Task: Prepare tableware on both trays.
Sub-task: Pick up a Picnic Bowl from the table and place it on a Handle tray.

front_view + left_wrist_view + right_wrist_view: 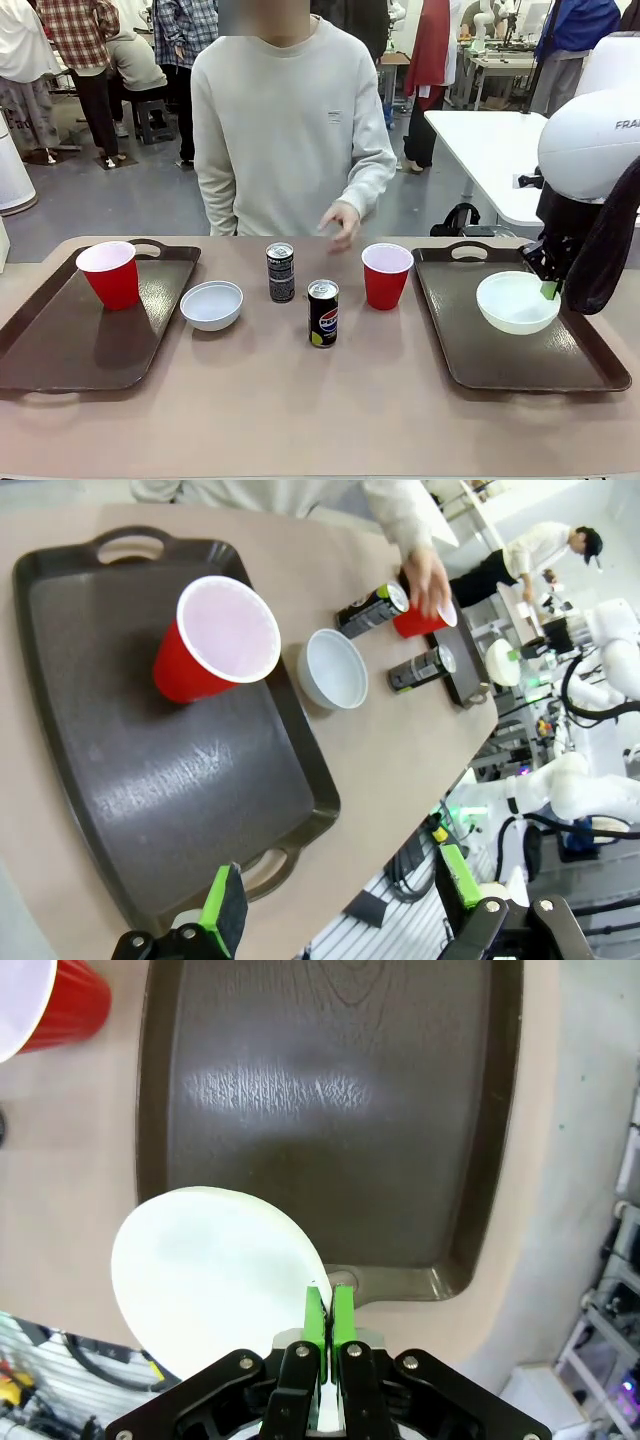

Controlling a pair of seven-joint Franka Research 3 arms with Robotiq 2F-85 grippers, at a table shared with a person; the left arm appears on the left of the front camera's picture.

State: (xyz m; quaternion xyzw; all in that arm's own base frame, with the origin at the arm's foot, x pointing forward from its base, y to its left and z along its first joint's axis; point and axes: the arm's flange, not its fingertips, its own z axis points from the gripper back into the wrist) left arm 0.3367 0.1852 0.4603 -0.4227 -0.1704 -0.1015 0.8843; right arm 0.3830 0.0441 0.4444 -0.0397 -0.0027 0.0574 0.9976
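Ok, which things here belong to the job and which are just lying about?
Job: left tray, right tray, cup on left tray, cup on table, loose bowl, held bowl in the right fingers, rear can, front can.
Lying about: black bag on the floor, white table behind.

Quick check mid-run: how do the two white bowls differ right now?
The left bowl sits free on the bare table, beside the left tray; the right bowl is over the right tray. Nothing touches the left bowl; the right bowl is pinched at its rim by the shut right gripper. Both are small, round, white, upright and empty.
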